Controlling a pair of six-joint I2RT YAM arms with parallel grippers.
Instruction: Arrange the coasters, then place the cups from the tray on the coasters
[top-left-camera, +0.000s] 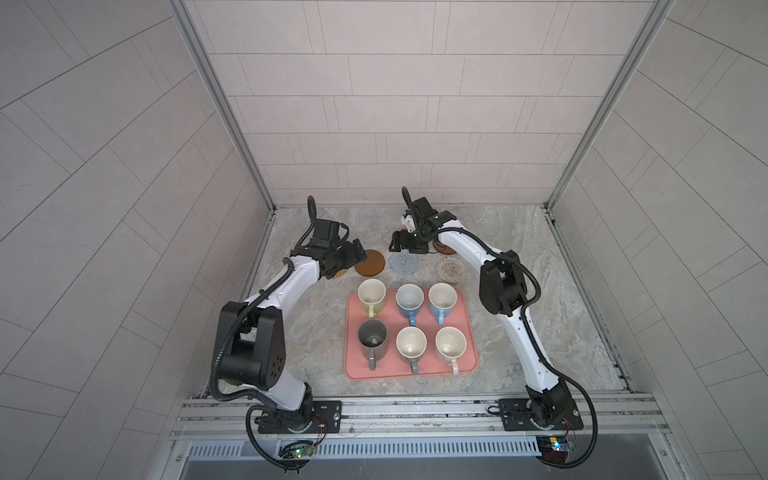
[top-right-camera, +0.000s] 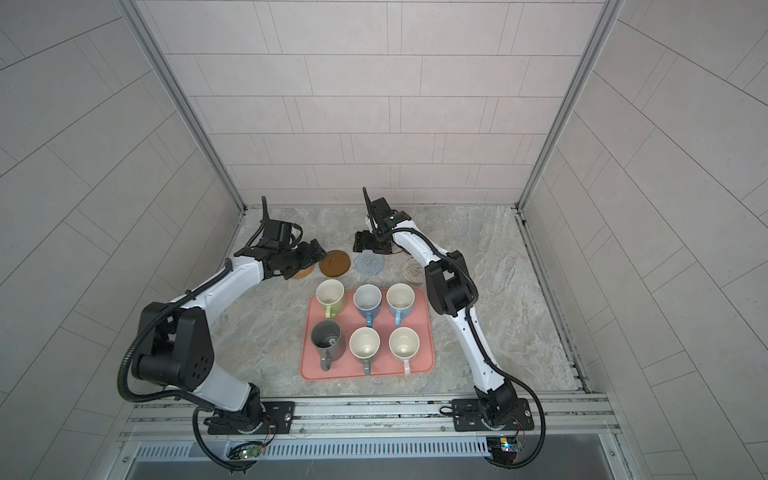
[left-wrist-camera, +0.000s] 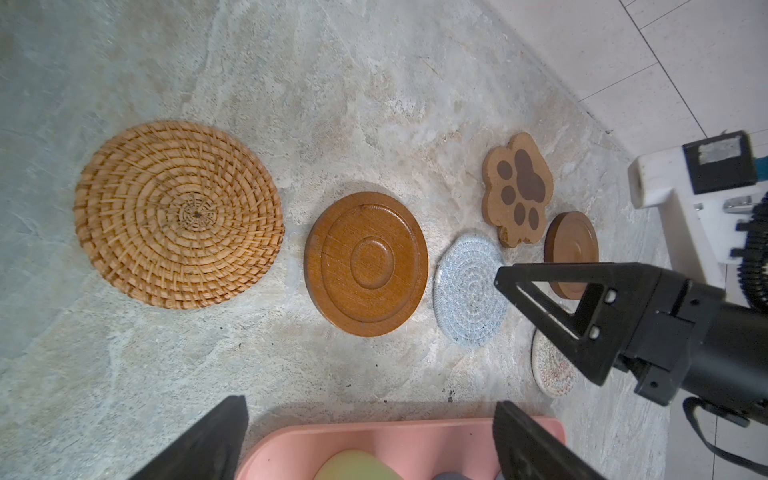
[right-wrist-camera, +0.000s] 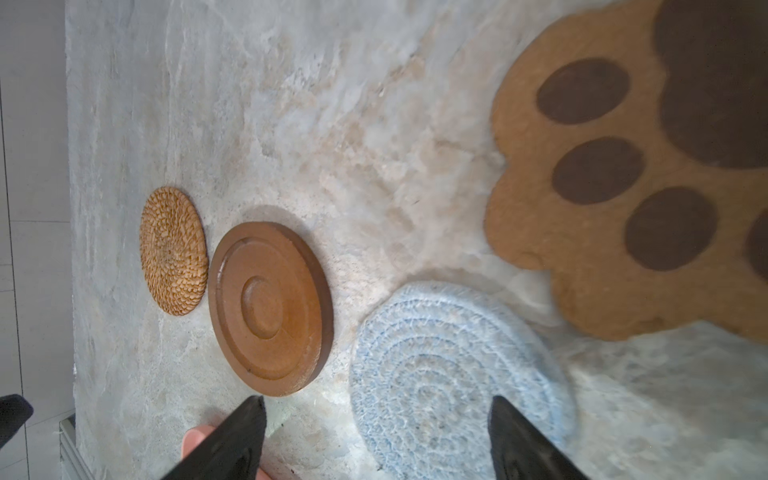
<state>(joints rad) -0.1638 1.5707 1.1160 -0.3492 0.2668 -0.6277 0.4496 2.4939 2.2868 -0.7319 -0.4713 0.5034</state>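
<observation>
Tray (top-left-camera: 353, 372) lies on the surface (top-left-camera: 540, 270). All six cups (top-left-camera: 371, 295) stand upright in it, in two rows of three, handles toward the near edge.

Beyond the tray's far edge four coasters lie flat in a row, none touching: rattan coaster (left-wrist-camera: 178, 214), wooden disc (left-wrist-camera: 365, 264), blue-grey crochet coaster (left-wrist-camera: 469, 291) and beige crochet coaster (left-wrist-camera: 550, 374).

Paw coaster (left-wrist-camera: 517, 189) and second wooden disc (left-wrist-camera: 571, 237) lie farther back.

Left jaws: wide apart, empty, near the wooden disc.

Right jaws: apart, empty, over the far edge of the blue-grey crochet coaster, with the paw coaster just beside
</observation>
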